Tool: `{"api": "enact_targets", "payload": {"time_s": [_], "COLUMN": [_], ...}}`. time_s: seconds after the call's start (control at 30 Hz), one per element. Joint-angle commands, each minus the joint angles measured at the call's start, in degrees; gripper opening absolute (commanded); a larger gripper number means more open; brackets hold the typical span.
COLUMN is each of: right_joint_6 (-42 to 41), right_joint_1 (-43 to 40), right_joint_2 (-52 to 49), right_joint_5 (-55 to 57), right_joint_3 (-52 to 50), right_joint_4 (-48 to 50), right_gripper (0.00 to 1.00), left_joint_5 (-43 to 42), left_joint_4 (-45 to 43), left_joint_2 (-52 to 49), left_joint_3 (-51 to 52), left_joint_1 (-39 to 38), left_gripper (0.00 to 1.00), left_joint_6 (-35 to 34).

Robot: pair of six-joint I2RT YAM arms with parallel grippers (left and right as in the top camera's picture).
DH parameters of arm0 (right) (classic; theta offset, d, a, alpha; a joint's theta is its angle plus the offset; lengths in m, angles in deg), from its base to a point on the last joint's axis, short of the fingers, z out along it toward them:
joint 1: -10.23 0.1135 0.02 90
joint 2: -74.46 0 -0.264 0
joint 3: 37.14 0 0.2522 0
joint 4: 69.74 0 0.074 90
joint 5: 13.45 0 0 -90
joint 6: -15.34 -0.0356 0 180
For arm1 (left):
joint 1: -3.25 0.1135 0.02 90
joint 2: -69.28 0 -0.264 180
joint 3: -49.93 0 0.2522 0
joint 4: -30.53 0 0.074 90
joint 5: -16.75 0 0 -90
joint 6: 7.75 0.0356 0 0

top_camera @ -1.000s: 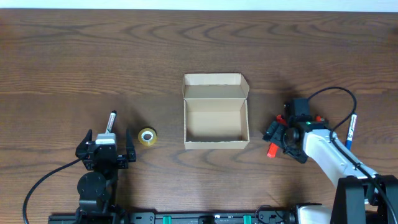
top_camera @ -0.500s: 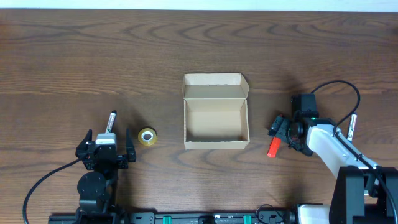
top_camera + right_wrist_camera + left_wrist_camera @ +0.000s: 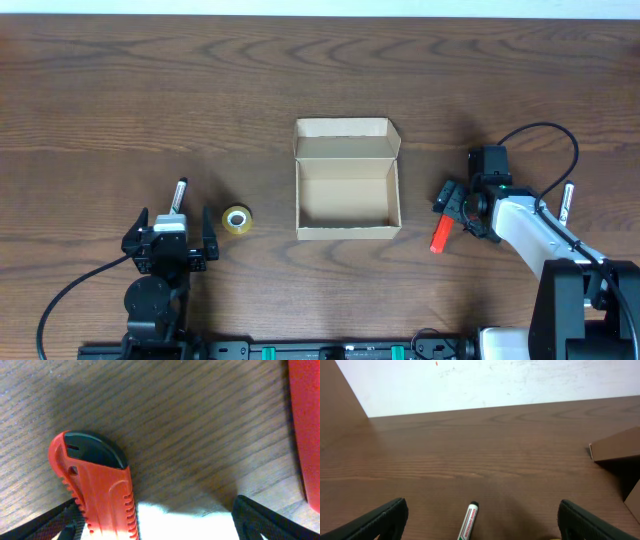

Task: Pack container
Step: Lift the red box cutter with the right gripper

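The container is an open tan cardboard box at the table's middle, with its flap lid standing at the far side and nothing inside. Its corner shows in the left wrist view. My right gripper is open, low over the table to the right of the box. A red utility knife lies on the wood between its jaws, close to the left finger. My left gripper is open and empty, and a whiteboard marker lies just ahead of its jaws.
A yellow tape roll lies between the left gripper and the box. A blue marker lies right of the right arm. A second red thing shows at the right wrist view's edge; I cannot tell what it is.
My right gripper has shifted a little forward and turned, while the red knife stays on the table. The left arm, box, tape and markers have not moved.
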Motion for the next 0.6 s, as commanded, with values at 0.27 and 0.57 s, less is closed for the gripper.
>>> {"api": "enact_targets", "payload": {"time_s": [0.27, 0.57], "right_joint_6": [-0.5, -1.8], "right_joint_1": [2.2, 5.7], "right_joint_2": [-4.4, -4.4], "right_joint_5": [-8.2, -9.6], "right_joint_3": [-3.4, -3.4], "right_joint_4": [-1.0, -0.9], "right_gripper": [0.84, 0.55], "left_joint_5": [0.2, 0.2], "left_joint_4": [0.6, 0.6], "left_joint_2": [0.4, 0.4], "left_joint_3": [1.6, 1.6], "left_joint_1": [0.2, 0.2], "left_gripper": [0.95, 0.95], "left_joint_6": [-0.7, -0.7]}}
